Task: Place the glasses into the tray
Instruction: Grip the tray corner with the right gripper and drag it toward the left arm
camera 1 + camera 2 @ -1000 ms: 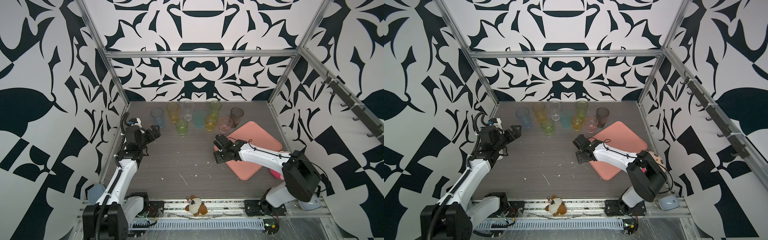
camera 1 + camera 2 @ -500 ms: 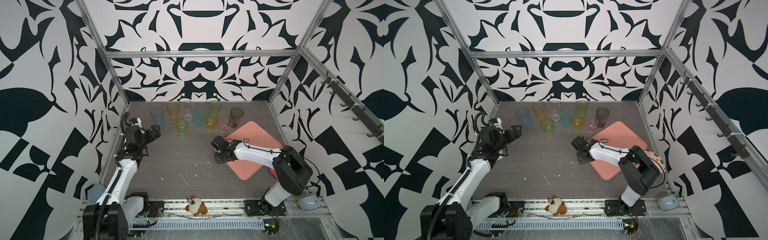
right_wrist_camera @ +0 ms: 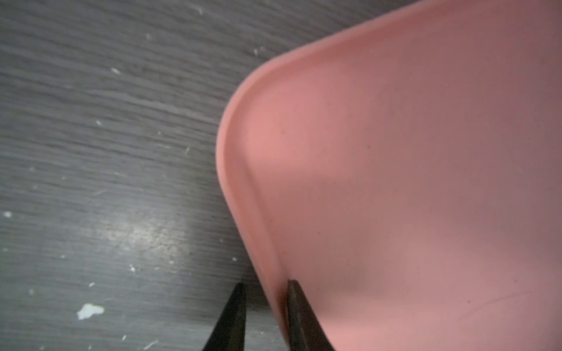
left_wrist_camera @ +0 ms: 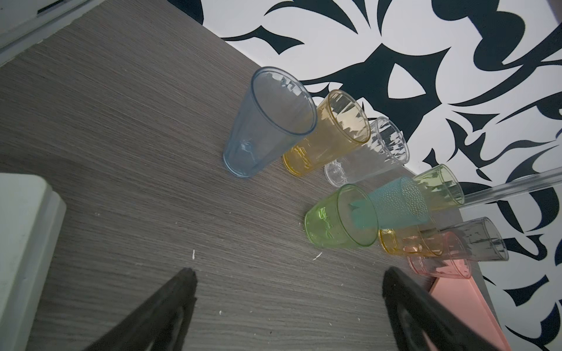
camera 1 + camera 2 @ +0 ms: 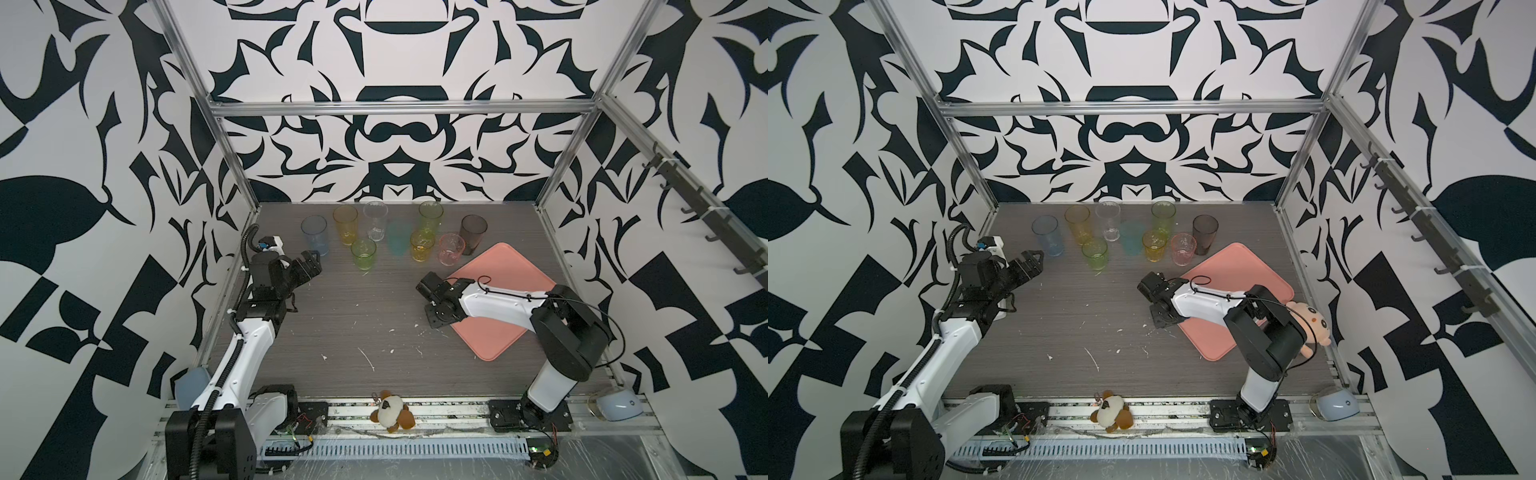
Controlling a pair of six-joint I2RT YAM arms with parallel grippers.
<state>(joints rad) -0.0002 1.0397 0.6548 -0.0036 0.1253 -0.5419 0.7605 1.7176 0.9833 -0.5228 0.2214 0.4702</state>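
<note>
My left end effector (image 4: pixel 286 282) hangs above the desk (image 5: pixel 365 316) on its left side with its two fingers (image 4: pixel 170 307) spread as wide as they go, holding nothing and touching nothing. Ahead of it the glasses stand upright in a loose cluster along the far edge of the desk, from the blue glass (image 4: pixel 267 127) nearest me across to the pink glass (image 5: pixel 451 249) and the smoky grey glass (image 5: pixel 473 232). All of them are on the desk and none is in the tray (image 5: pixel 507 270). The tray lies flat on the right half, turned at an angle, its far corner just beside the smoky grey glass. My right end effector (image 3: pixel 264 284) is down at the tray's corner toward the middle of the desk. Its fingers stand close together astride the low rim, one over the desk outside and one against the rim's inner side. I cannot tell whether they actually pinch the rim
</note>
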